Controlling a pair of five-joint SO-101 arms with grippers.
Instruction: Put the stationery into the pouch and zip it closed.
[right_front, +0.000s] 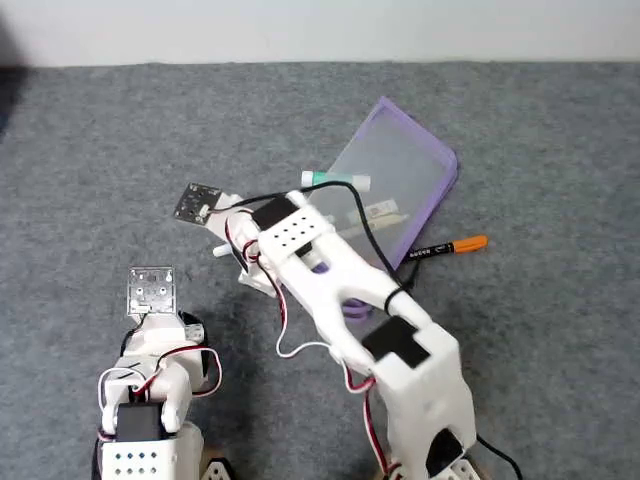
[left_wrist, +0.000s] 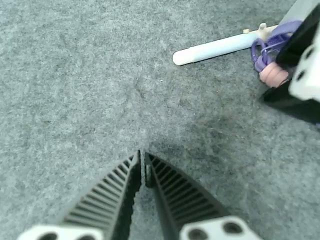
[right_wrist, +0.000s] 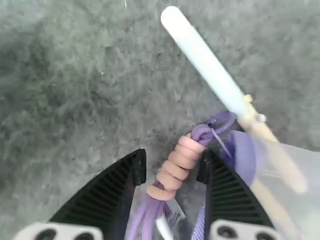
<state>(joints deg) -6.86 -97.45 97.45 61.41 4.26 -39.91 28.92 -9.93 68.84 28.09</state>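
Grey felt-like table cover (right_front: 100, 150) meets a pale wall (right_front: 300, 30).

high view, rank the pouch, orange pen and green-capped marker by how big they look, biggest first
1. pouch, by far the largest.
2 and 3. orange pen and green-capped marker: too close to rank; the pen looks slightly longer, the marker thicker.

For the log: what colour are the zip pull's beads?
Pink; the beads show best in the right wrist view.

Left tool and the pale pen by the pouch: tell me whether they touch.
Apart. The left wrist view shows the left tool, shut, with a stretch of bare grey carpet between it and the pale pen.
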